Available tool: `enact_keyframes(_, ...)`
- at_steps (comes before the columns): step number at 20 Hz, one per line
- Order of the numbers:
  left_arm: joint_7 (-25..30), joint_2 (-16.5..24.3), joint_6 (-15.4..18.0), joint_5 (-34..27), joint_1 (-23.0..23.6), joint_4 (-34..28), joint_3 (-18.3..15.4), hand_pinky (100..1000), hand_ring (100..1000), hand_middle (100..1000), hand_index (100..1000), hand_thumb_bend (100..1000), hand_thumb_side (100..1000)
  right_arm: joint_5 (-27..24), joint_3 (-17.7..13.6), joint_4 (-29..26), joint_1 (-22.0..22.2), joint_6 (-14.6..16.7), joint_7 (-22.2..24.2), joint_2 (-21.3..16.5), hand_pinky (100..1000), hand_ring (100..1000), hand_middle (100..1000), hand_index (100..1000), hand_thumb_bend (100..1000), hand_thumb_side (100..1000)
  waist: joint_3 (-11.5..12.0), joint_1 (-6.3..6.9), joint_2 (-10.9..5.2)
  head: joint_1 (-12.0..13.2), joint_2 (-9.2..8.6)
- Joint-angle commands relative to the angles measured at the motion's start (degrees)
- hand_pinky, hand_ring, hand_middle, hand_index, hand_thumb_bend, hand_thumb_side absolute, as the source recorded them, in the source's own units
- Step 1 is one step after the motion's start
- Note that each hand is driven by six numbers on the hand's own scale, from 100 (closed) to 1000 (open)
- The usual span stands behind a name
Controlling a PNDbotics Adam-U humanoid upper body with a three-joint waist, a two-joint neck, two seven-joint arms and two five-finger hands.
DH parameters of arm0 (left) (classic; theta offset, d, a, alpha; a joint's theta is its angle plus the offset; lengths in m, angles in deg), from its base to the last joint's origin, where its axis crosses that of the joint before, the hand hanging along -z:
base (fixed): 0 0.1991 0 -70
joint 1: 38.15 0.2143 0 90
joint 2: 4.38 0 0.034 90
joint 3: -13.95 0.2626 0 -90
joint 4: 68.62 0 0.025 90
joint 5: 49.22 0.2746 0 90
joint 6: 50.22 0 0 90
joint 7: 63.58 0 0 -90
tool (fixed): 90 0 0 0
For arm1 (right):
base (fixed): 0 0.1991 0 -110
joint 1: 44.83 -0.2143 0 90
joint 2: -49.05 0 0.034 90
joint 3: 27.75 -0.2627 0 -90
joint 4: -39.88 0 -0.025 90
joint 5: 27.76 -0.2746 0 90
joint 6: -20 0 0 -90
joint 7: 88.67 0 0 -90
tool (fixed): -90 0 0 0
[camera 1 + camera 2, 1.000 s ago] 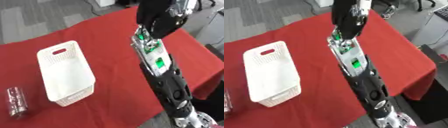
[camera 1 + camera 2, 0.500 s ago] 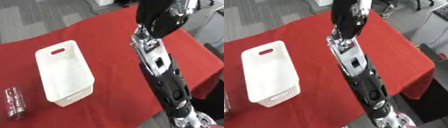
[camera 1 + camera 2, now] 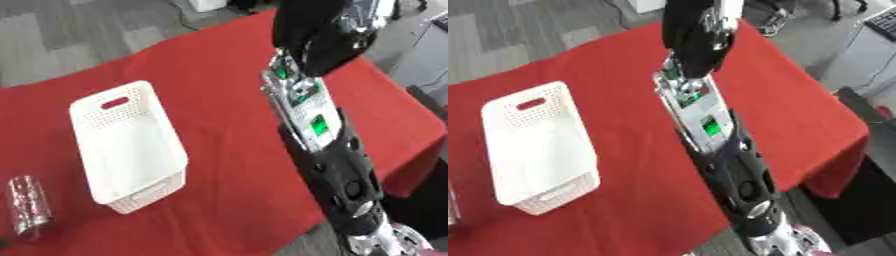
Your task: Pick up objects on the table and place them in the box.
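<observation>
At the far left edge of the red-covered tabletop (image 3: 219,75) lies a clear, ribbed plastic bottle (image 3: 29,210) on its side, partly cut off by the frame in the left eye view and all but gone in the right eye view. It sits just beside the white perforated plastic box (image 3: 131,145), near that box's closer end but not touching it. The box stands upright, its long side running away from me, a slot handle at its far end, and as far as I can see nothing lies inside it. So I'd judge the task barely begun: the bottle is not yet picked up, and it is the only loose object showing.

Further right, the robot's right arm (image 3: 324,145), black with silver plates and small green lights, rises from the lower right corner up across the middle of the cloth. Its top end is a dark bulk at the upper edge; I can't make out a hand there, so whether its fingers are open or curled I cannot tell. The left hand shows nowhere.
</observation>
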Motion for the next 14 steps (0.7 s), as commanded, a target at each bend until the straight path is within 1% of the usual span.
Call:
enact_keyframes(1, 3.5, 1.2, -1.6, -1.0, -0.8, -0.6, -0.2, 871, 859, 843, 849, 600, 428, 0.0, 0.1, -0.7, -1.1, 0.6, -0.4, 0.0, 425, 503, 601, 683, 100, 1000, -0.1, 0.18, -0.5, 0.4, -0.01)
enact_keyframes(4, 7.5, 0.8, -4.4, -1.6, -1.1, -0.6, -0.3, 890, 873, 849, 857, 640, 453, 0.0, 0.1, -0.7, -1.2, 0.6, -0.4, 0.1, 425, 503, 601, 683, 100, 1000, -0.1, 0.17, -0.5, 0.5, -0.01)
enact_keyframes(8, 11.7, -0.4, -8.3, -2.7, -2.6, -0.6, -0.6, 907, 880, 847, 867, 670, 455, -0.1, 0.1, -0.7, -1.2, 0.6, -0.4, 0.2, 425, 502, 599, 683, 100, 1000, -0.2, 0.15, -0.53, 0.4, -0.01)
enact_keyframes(11, 13.4, -1.3, -9.7, -3.3, -3.7, -0.6, -0.6, 913, 884, 849, 869, 690, 447, 0.0, 0.1, -0.7, -1.2, 0.7, -0.4, 0.2, 425, 502, 599, 682, 100, 1000, -0.2, 0.14, -0.53, 0.2, -0.01)
enact_keyframes(14, 13.7, -2.4, -10.7, -2.7, -4.9, -0.6, -0.9, 924, 895, 848, 874, 719, 414, 0.0, 0.1, -0.7, -1.2, 0.8, -0.4, 0.3, 425, 502, 599, 682, 100, 1000, -0.2, 0.1, -0.51, 0.1, -0.01)
